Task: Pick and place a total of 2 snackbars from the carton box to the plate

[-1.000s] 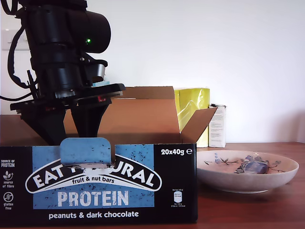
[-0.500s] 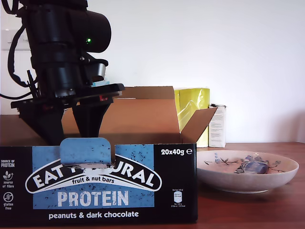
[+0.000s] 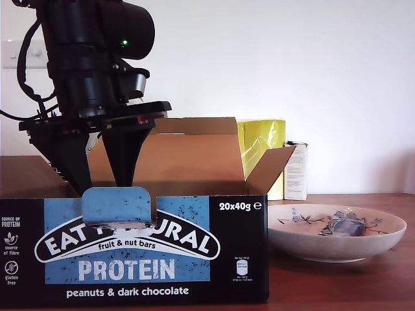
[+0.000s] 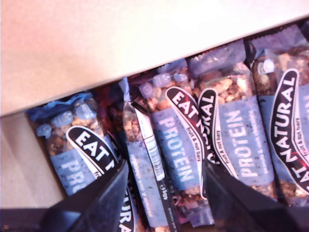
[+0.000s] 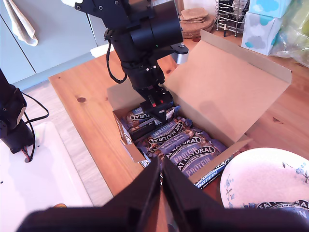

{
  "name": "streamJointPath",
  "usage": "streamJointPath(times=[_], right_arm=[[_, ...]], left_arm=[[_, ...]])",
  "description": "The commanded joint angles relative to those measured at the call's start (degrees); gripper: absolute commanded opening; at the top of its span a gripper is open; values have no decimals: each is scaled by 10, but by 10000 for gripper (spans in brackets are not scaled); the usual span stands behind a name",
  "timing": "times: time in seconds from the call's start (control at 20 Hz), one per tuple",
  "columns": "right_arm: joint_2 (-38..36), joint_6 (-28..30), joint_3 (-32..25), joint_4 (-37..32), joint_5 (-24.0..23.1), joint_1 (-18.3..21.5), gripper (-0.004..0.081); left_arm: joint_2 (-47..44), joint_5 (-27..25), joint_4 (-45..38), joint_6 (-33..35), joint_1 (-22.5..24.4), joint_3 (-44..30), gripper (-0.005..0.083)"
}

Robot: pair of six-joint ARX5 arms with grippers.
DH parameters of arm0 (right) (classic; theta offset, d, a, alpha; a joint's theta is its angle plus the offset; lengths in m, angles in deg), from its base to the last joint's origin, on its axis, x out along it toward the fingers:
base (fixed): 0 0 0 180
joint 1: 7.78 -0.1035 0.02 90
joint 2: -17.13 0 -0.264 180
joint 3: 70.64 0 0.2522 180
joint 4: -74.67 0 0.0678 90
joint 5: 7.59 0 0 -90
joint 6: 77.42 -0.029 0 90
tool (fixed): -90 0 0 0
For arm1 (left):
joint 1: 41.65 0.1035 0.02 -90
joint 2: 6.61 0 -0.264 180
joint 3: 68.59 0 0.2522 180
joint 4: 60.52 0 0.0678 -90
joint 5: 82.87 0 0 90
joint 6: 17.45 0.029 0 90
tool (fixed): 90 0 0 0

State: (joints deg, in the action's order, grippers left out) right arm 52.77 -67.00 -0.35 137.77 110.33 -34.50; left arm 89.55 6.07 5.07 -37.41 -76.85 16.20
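My first gripper (image 4: 161, 193) risen slightly, tips hidden inside carton box (image 3: 194, 175)

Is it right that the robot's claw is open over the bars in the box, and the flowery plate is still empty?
Not quite. The plate isn't empty: the exterior view shows one snackbar already lying in it. The rest holds: the first wrist view shows my first gripper open above the snackbars in the carton box.
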Motion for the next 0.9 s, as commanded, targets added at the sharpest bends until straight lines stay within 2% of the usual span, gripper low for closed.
streamJointPath(times=[0.0,0.4,0.65,0.7,0.85], right_arm=[[1,1,-9,-2,0,-2,-13],[1,2,-9,-2,0,-2,-13],[1,2,-9,-1,0,-2,-13],[1,2,-9,1,0,-2,-13],[1,3,-9,5,0,-2,-13]], left_arm=[[24,-6,-5,4,-2,-9,445],[43,-10,-15,5,-2,-9,441],[68,-9,-16,5,-2,-9,404],[70,-9,-18,6,-2,-9,383],[70,-10,-22,10,-2,-9,208]])
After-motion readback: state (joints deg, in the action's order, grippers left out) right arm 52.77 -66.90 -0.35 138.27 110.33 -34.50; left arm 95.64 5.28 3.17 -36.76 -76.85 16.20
